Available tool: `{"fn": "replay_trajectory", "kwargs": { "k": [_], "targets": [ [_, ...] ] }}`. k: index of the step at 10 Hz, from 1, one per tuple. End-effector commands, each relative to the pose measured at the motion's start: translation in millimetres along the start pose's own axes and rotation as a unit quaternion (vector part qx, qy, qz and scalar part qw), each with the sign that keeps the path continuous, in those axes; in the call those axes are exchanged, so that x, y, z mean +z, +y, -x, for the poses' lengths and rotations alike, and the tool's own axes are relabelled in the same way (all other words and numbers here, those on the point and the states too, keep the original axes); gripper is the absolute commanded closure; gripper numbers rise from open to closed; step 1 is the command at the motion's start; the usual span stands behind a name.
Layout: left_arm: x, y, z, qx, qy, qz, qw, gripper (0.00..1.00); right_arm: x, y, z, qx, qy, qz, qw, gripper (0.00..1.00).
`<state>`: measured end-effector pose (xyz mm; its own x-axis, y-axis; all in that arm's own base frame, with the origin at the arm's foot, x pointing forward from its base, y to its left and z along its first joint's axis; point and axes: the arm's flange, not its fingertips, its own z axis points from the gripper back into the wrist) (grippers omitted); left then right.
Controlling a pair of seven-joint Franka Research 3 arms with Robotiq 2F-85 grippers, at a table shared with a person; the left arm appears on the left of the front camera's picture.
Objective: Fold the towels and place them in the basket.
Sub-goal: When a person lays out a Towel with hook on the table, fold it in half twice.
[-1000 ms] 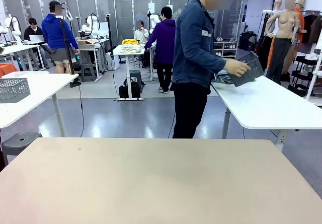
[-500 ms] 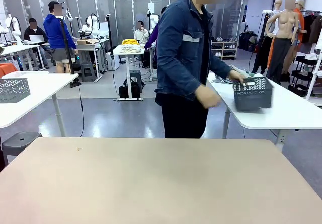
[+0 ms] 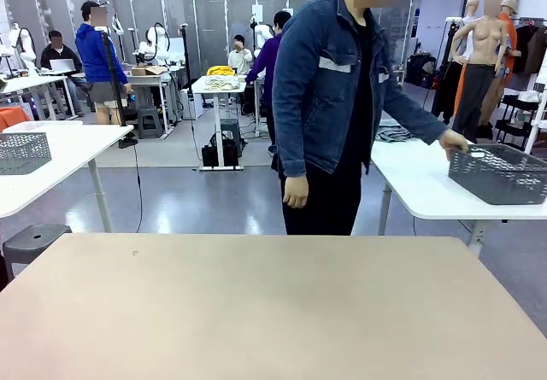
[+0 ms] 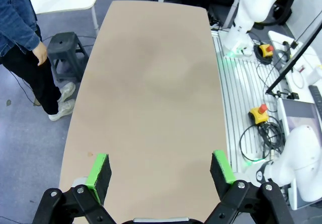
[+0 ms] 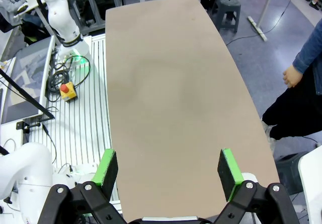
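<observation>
Both left gripper (image 4: pixel 160 166) and right gripper (image 5: pixel 167 163) gape over table (image 4: pixel 151 83); person's hand (image 3: pixel 454 143) touches basket (image 3: pixel 500 175).

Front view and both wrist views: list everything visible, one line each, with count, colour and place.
shared table: one, beige, between robot and person.
basket: one, dark grey mesh, on the white side table at the right.
second basket: one, grey mesh, on the left white table.
stool: one, grey, on the floor at the left.
cloth heap: one, grey, on the white side table behind the person's arm; too far to identify.
person: one, dark denim jacket, at the far side; one hand on the basket rim.
left gripper: fingers open, above the shared table.
right gripper: fingers open, above the shared table.
</observation>
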<state>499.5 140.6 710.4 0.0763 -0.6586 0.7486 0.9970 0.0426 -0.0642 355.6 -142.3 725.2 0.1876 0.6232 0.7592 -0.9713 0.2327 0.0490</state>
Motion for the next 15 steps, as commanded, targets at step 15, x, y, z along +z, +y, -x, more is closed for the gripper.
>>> {"fn": "replay_trajectory", "kwargs": {
  "k": [15],
  "targets": [
    [-0.5,-0.5,0.6,-0.001,-0.002,-0.001,1.000,0.00,-0.3,0.5,-0.2,0.001,-0.001,-0.001,1.000,0.00]
  ]
}}
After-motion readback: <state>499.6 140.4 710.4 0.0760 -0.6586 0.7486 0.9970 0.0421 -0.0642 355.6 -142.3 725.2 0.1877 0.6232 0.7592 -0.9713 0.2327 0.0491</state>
